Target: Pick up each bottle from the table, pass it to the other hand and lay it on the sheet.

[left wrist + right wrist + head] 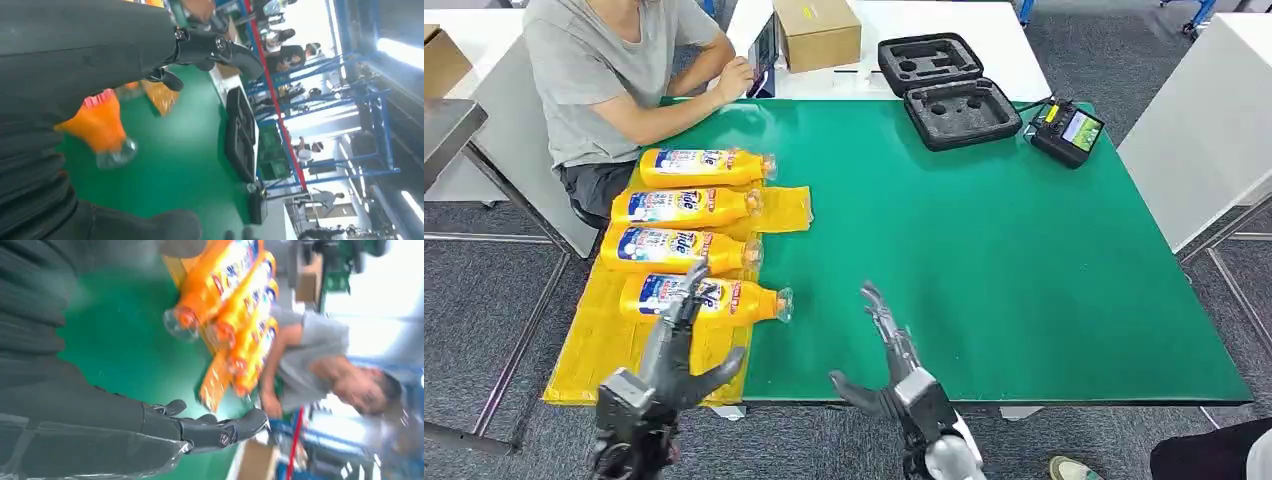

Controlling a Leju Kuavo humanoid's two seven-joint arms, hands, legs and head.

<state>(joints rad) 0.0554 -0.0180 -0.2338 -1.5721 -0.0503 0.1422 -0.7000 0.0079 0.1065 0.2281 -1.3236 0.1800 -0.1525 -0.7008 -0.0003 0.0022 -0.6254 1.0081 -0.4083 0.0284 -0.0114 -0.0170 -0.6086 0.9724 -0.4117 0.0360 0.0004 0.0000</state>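
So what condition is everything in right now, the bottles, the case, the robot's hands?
Four bottles: lying on their sides, capped.
Yellow sheet: spread flat, overhanging the table edge.
Black foam case: open, empty.
Cardboard box: closed.
Left hand: open, above nearest bottle.
Right hand: open, holding nothing.

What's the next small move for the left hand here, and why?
Probably lift the left hand up and back, away from the nearest bottle. All four bottles already lie on the yellow sheet, the green table shows no bottle off the sheet, and the right hand is spread and holding nothing. The left fingers are spread over that bottle; whether they touch it can't be told.
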